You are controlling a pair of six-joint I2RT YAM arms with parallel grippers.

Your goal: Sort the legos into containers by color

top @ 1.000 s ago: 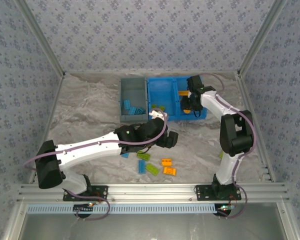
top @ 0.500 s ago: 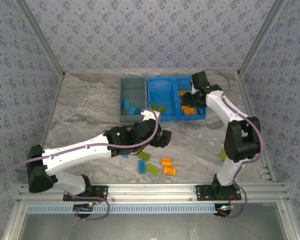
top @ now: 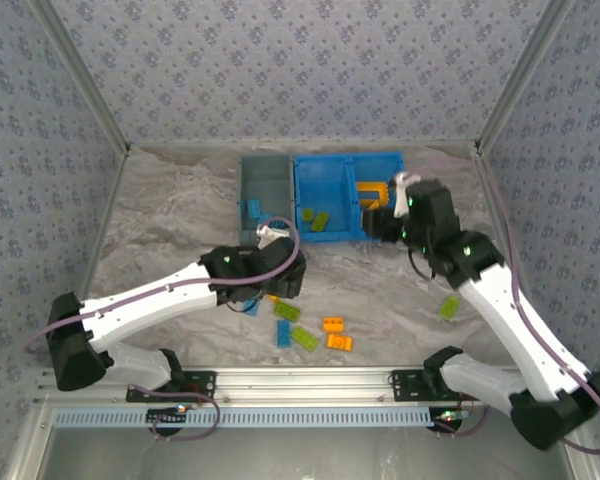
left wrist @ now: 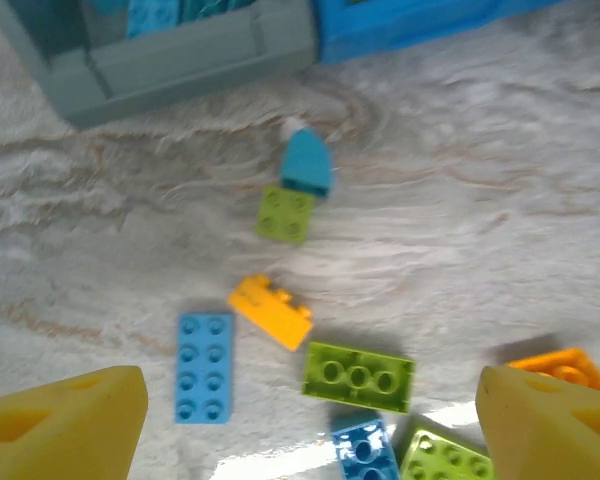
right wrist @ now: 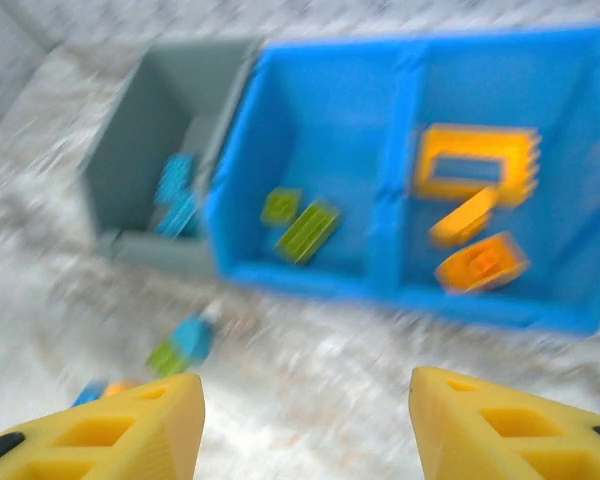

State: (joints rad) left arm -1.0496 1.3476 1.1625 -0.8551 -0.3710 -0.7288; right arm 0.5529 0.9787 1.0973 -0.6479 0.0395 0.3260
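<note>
Loose legos lie on the table between the arms: a blue brick (left wrist: 204, 366), an orange one (left wrist: 270, 312), an upturned lime one (left wrist: 359, 376), and a small lime piece (left wrist: 286, 214) touching a blue piece (left wrist: 306, 165). My left gripper (left wrist: 310, 430) hangs open above them with nothing between its fingers. The grey-blue container (right wrist: 160, 150) holds blue bricks (right wrist: 177, 195). The bright blue container (right wrist: 400, 290) holds lime bricks (right wrist: 305, 228) on its left and an orange frame (right wrist: 475, 160) with orange bricks (right wrist: 480, 262) on its right. My right gripper (right wrist: 310, 430) is open and empty, just in front of that bin.
In the top view the left gripper (top: 278, 285) is in front of the grey bin (top: 246, 200) and the right gripper (top: 378, 225) is at the blue bin's (top: 298, 195) near right corner. A lone lime brick (top: 448, 307) lies to the right. Patterned walls enclose the table.
My right gripper has pulled back out of the blue bin's right compartment toward the near side. My left gripper has moved leftward over the loose bricks.
</note>
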